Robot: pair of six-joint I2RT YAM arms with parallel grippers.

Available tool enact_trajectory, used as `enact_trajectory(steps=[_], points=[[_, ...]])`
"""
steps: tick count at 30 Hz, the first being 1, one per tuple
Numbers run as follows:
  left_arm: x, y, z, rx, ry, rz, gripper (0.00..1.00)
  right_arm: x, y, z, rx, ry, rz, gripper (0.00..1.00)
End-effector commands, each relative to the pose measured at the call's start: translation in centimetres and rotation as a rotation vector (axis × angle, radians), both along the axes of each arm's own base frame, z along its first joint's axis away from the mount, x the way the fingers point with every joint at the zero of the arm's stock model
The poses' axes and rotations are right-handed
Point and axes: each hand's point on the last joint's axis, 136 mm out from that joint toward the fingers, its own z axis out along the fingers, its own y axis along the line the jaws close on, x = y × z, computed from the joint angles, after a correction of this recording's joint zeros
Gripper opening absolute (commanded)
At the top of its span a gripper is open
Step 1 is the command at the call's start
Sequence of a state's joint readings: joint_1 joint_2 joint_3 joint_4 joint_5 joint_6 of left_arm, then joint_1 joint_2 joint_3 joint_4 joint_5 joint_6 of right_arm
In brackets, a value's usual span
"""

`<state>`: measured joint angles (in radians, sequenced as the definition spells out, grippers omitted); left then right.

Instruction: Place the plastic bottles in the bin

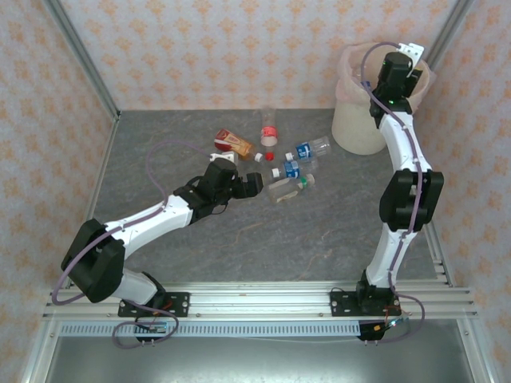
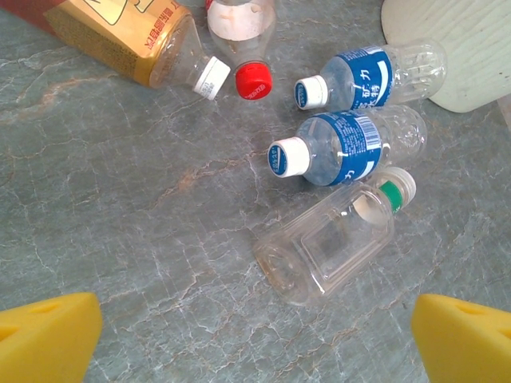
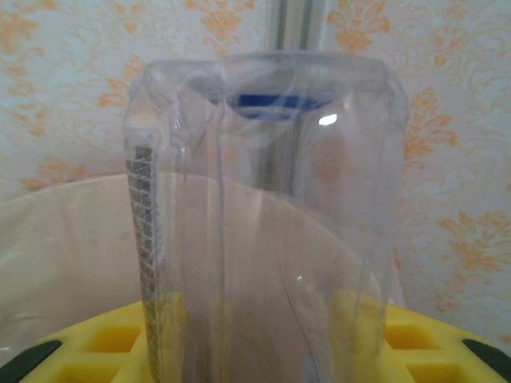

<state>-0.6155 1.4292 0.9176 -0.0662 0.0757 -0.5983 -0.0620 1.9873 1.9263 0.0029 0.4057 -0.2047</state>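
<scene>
On the left, the left gripper (image 1: 254, 185) hangs over the table (image 1: 319, 239), jaws spread wide and empty. Just ahead of them, slightly right of their midline, a green-capped bottle (image 2: 331, 239) lies on its side, long axis slanting from near-left base to far-right cap. Blue-labelled bottles (image 2: 343, 148) lie just beyond it. The left arm is much the nearer to this cluster; a wrist turn looks needed to close across the body. Far right, the right gripper (image 1: 397, 73) is above the bin (image 1: 355, 132), clamped on a clear bottle (image 3: 267, 199).
</scene>
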Motion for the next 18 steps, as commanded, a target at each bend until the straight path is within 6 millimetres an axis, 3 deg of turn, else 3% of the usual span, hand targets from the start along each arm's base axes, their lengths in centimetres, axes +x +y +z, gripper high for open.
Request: enact_trajectory(steps=[1, 6, 9, 18], points=[[-0.7, 0.4, 0.3, 0.037, -0.006, -0.012, 1.0, -1.1, -2.4, 2.4, -0.052, 0.001, -0.084, 0.47], [-0.8, 0.1, 0.1, 0.017, -0.009, -0.024, 1.0, -0.8, -3.2, 0.1, -0.075, 0.124, -0.132, 0.53], [-1.0, -0.2, -0.4, 0.024, -0.001, -0.046, 1.0, -1.2, -3.1, -0.6, -0.044, 0.151, -0.135, 0.62], [-0.7, -1.5, -1.3, 0.114, -0.005, -0.138, 1.0, -4.3, -1.5, 1.1, 0.087, 0.096, -0.063, 0.84]])
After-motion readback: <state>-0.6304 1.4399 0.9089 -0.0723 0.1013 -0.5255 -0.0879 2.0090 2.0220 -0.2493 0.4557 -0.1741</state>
